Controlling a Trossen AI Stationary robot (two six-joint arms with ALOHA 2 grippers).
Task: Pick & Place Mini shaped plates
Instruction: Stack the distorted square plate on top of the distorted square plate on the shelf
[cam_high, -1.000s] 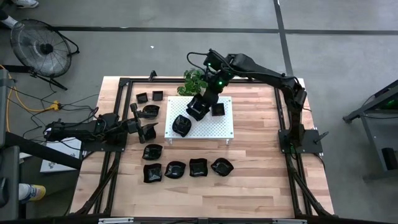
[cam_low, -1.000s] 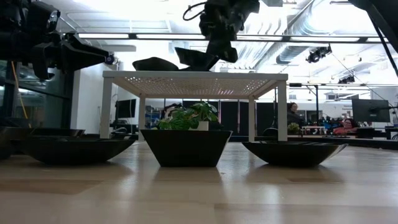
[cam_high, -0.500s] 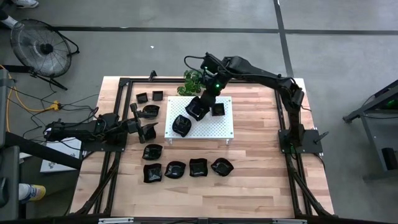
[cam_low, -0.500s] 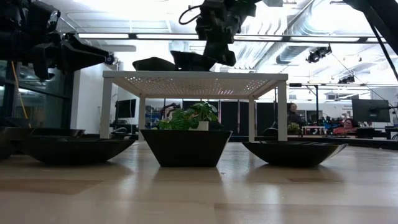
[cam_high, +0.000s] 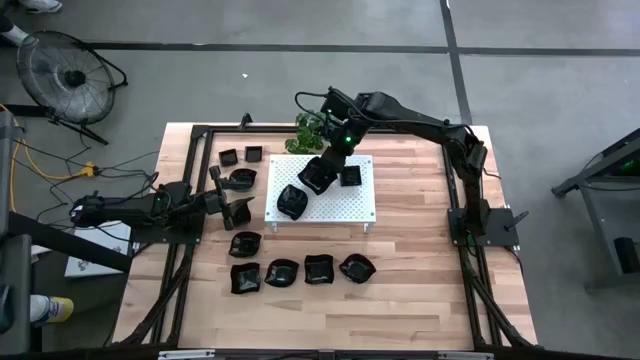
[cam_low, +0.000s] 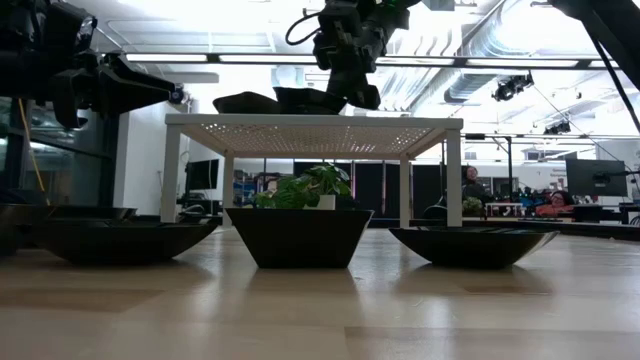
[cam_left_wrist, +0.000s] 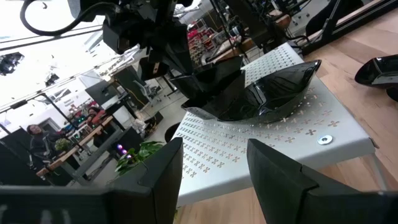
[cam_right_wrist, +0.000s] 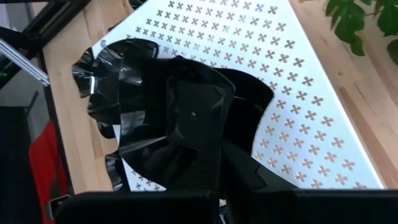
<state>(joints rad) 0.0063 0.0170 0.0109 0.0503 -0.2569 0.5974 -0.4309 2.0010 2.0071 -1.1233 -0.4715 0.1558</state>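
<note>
Glossy black plates (cam_high: 304, 271), perforated board (cam_high: 340, 203)

Glossy black plates (cam_high: 305, 270); matt white perforated board (cam_high: 340, 205); smooth wood table (cam_high: 420, 250).

The right arm reaches from its base at the table's right edge, elbow bent, its wrist angled down toward the left, and the right gripper (cam_high: 318, 178) has its 2 fingers clamped tight together. The left arm is folded back over its base, its left gripper (cam_high: 240, 210) pointing toward the right gripper, fingers (cam_left_wrist: 280, 180) parted, gripping nothing.
</note>
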